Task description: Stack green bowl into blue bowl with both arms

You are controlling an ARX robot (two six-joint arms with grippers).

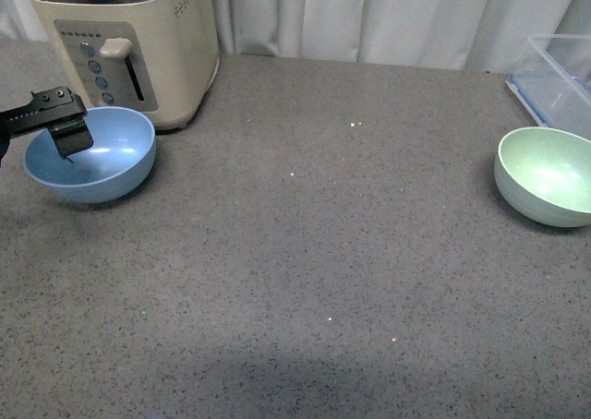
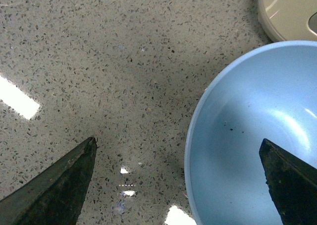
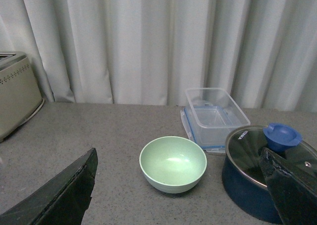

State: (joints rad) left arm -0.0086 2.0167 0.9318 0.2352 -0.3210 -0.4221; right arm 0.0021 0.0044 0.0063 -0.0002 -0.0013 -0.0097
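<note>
Facing up, green bowl [image 1: 547, 174] and blue bowl [image 1: 109, 163] sit.

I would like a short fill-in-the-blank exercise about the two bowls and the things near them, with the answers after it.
The left gripper is ____ over the blue bowl, one finger on each side of its rim. The green bowl is ____ inside. The toaster stands behind the ____ bowl. The knob atop the pot is ____.
Answers: open; empty; blue; blue.
</note>
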